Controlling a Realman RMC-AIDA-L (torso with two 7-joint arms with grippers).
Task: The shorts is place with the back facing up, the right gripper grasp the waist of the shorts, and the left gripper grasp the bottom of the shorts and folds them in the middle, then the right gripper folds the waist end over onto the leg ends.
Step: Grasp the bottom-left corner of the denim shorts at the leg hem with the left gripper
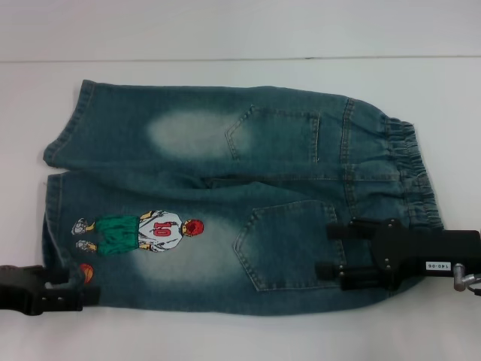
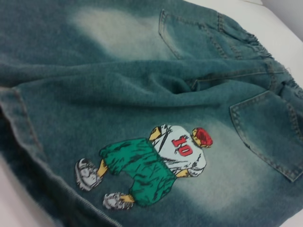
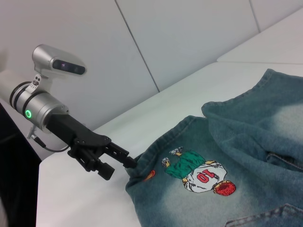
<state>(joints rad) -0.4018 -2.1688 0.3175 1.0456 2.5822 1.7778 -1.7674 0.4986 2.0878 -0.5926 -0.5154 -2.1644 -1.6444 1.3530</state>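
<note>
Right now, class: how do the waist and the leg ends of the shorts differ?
The waist is a gathered, ruffled band; the leg ends are plain stitched hems. The waist is narrower than the leg ends together. The right gripper is at the waist side, the left gripper at a leg end. Both are the same washed denim.

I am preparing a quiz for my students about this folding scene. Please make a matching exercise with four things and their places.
Things:
1. ruffled elastic denim waist
2. embroidered basketball-player figure
3. black labelled right gripper
4. silver-wristed left gripper

Places:
A. at the near leg's hem corner
B. on the near leg
C. the robot's right end of the blue-green denim shorts
D. over the near back pocket

Pairs: 1-C, 2-B, 3-D, 4-A
</note>
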